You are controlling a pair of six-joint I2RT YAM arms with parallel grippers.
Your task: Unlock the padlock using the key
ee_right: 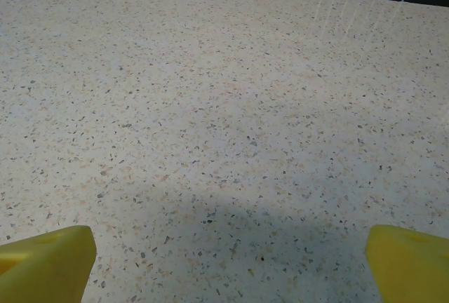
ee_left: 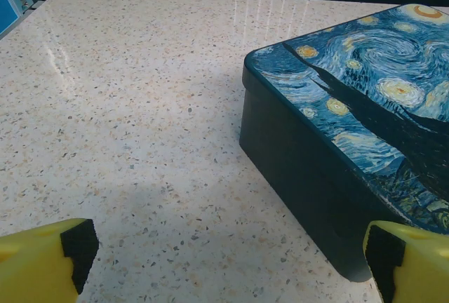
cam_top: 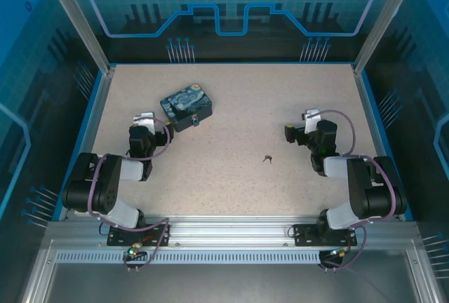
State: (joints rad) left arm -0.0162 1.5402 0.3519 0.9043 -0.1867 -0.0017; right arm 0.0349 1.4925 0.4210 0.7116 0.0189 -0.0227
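The padlock [cam_top: 186,105] hangs on the front of a chunky box printed with blue swirls and yellow specks, lying flat on the table's left rear part. From the left wrist, the box [ee_left: 365,128] fills the right side, its dark side wall facing me. My left gripper [cam_top: 145,118] stands open just left of it, the yellow fingertips [ee_left: 49,257] spread wide over bare table. The key [cam_top: 266,158] is a tiny dark speck near the table's middle. My right gripper [cam_top: 311,116] is open on the right side, its fingertips [ee_right: 45,261] apart over bare tabletop, well right of the key.
The speckled table [cam_top: 231,177] is walled by blue-lit panels and aluminium posts at the back and sides. A metal rail [cam_top: 231,236] carries both arm bases at the near edge. Free surface lies between the two arms.
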